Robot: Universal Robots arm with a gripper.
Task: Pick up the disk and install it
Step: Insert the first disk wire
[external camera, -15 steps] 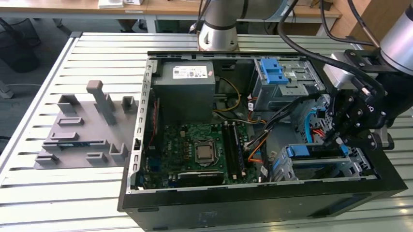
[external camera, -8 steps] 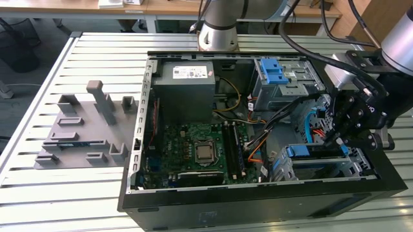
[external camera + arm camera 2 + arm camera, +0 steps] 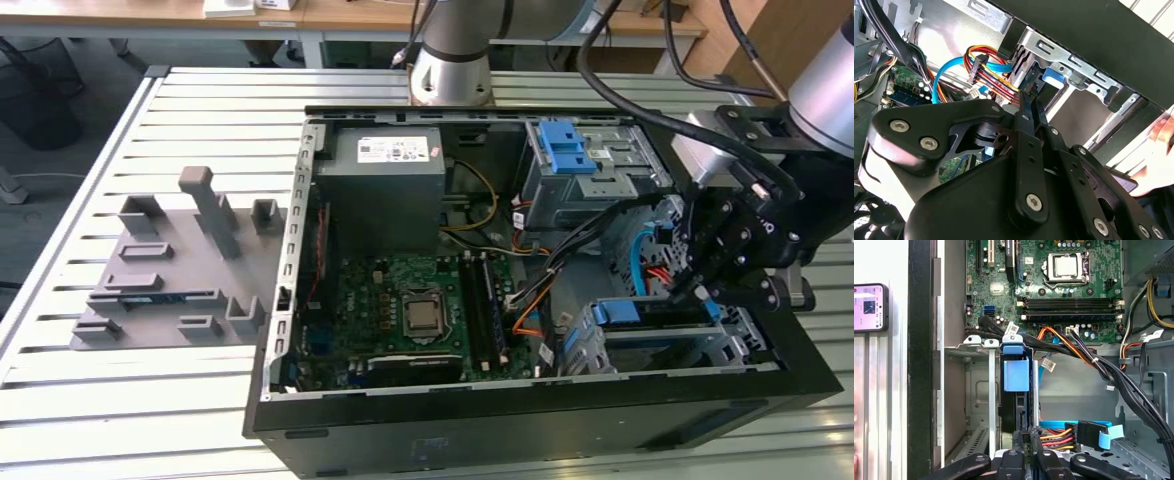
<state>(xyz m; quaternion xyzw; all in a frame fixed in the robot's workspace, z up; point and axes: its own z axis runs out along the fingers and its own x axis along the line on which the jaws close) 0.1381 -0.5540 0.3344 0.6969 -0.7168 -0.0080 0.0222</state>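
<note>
The disk (image 3: pixel 641 313) sits on edge inside the metal drive cage (image 3: pixel 747 345) at the near corner of the open computer case, on the exterior view's right. Its blue plastic tab (image 3: pixel 1016 375) shows at the cage mouth in the first wrist view, and a blue corner of the disk (image 3: pixel 1051 77) shows in the second wrist view. My gripper (image 3: pixel 697 290) hangs just above the cage. Its black fingers (image 3: pixel 1026 117) lie pressed together, shut, with the gripper's tip (image 3: pixel 1026 435) right at the disk's end, beside the cable plugs. Nothing shows between the fingers.
Orange, red and blue cables (image 3: pixel 1089 432) cross beside the fingers. The motherboard (image 3: pixel 1069 285), a grey power supply (image 3: pixel 387 165) and a blue-latched bay (image 3: pixel 587 160) fill the case. A grey fixture (image 3: pixel 174 260) lies on the slatted table. A hand (image 3: pixel 1159 145) holds a phone (image 3: pixel 869 307) outside the case wall.
</note>
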